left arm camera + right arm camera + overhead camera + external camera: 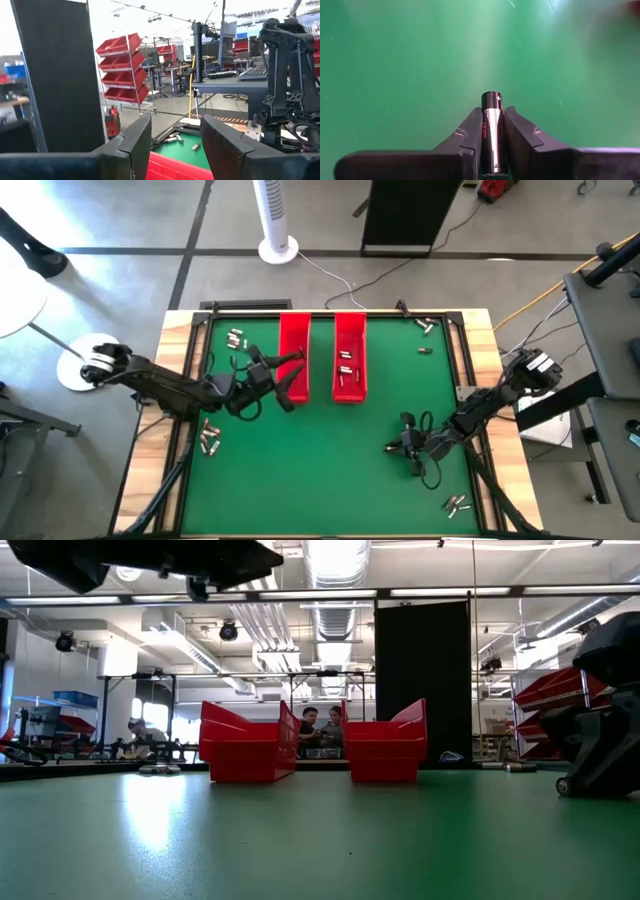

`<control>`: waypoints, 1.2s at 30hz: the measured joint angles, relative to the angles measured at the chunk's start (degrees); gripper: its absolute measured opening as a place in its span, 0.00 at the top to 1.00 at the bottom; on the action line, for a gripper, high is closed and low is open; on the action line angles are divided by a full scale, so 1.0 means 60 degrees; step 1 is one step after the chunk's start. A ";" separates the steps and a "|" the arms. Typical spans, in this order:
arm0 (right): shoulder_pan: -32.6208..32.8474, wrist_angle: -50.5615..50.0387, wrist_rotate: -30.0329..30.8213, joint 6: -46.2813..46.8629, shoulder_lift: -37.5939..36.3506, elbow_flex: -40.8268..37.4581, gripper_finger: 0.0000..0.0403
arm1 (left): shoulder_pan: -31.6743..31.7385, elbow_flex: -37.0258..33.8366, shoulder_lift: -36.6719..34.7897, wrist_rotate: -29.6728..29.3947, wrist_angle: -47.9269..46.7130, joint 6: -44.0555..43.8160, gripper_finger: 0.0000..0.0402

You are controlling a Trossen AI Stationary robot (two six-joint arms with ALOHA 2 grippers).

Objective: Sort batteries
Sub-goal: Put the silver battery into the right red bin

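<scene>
My right gripper [494, 135] pinching a slim silvery battery with a dark end [492, 127], down on green felt at four o'clock, my left gripper [175, 145] gaping empty over the left long red plastic tray [293, 355] at eleven o'clock

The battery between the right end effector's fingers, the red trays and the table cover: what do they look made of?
The battery pinched in the right end effector looks metal-cased: a shiny silvery body with a glossy dark end. The red trays look like moulded plastic, evenly coloured with thin, smooth walls. The green table cover looks like matte felt or a mat, with faint scuffs; which one I cannot tell.
</scene>
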 joint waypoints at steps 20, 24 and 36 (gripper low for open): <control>-0.2368 -1.0469 -0.1876 -0.1235 -0.0660 0.7142 0.87 | 0.0926 -0.3318 -0.2677 0.0369 0.0264 -0.0664 0.70; -0.3300 -1.2080 -0.1833 -0.1650 -0.0382 0.8898 0.87 | 0.0922 -0.3287 -0.3084 0.0567 0.0285 0.0245 0.70; -0.6732 -1.4235 -0.1809 -0.4160 0.1417 1.1958 0.87 | 0.0937 -0.3241 -0.4254 0.5569 -0.0351 -0.0038 0.70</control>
